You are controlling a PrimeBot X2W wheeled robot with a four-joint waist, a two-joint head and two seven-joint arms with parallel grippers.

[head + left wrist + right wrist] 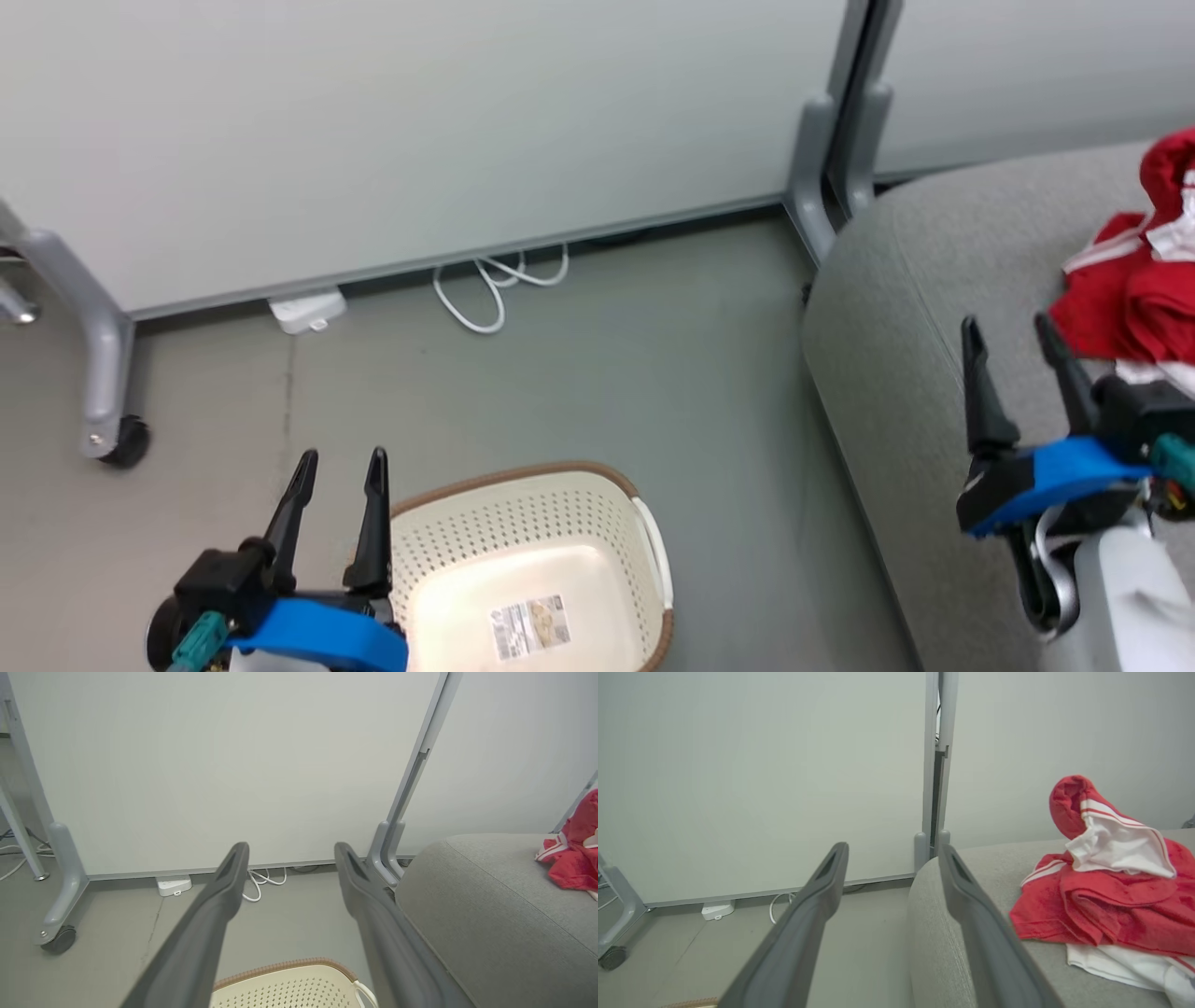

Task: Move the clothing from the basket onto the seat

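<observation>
Over the grey sofa cushion point(896, 308), the right gripper point(1007, 322) holds its fingers parted and empty; the red jerseys point(1134, 299) lie heaped on the cushion just to its right, nearer this arm; the left gripper point(343, 454), likewise parted, hovers by the bare laundry basket point(523, 469).

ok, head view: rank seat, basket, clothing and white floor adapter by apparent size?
1. seat
2. basket, bottom cropped by the frame
3. clothing, cut off at the right edge, so its full extent is unsure
4. white adapter, smallest by far
</observation>
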